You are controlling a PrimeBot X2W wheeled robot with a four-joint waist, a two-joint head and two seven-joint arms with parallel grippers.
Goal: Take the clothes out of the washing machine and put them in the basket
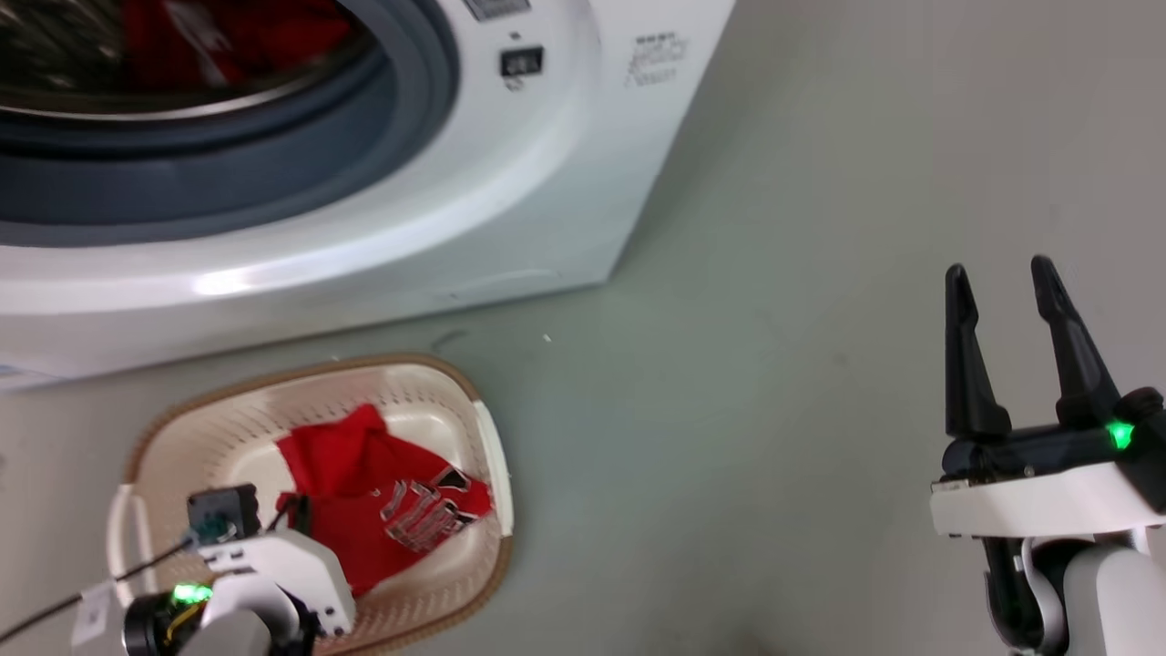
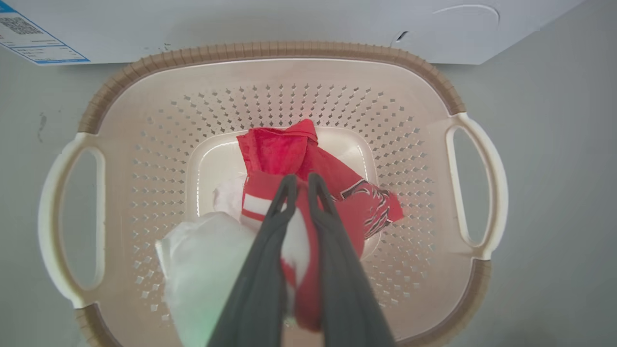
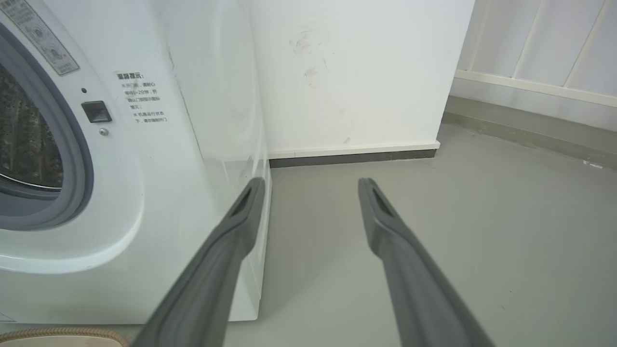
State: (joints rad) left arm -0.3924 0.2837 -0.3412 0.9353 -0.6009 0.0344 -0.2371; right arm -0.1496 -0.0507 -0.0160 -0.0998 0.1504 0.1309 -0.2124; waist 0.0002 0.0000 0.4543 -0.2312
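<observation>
Left gripper (image 2: pixel 300 185) is narrowed on a fold of the clothes (image 2: pixel 284 149), red jersey and white cloth slumped in the basket (image 2: pixel 270 50) on the floor (image 1: pixel 729 410) before the washing machine (image 1: pixel 510 200), where more red shows in the drum (image 1: pixel 55 55). Right gripper (image 1: pixel 999 270) stands wide, empty, far right. Cloth looks light, limp: pinch a bunched fold.

The basket (image 1: pixel 228 424) sits on the floor (image 1: pixel 774 364) just before the washing machine (image 1: pixel 510 182), clothes (image 1: pixel 364 492) lying in it.

White wrists (image 1: pixel 1038 506) carry green lights (image 1: pixel 1120 435) and long black fingers (image 1: pixel 967 364).
</observation>
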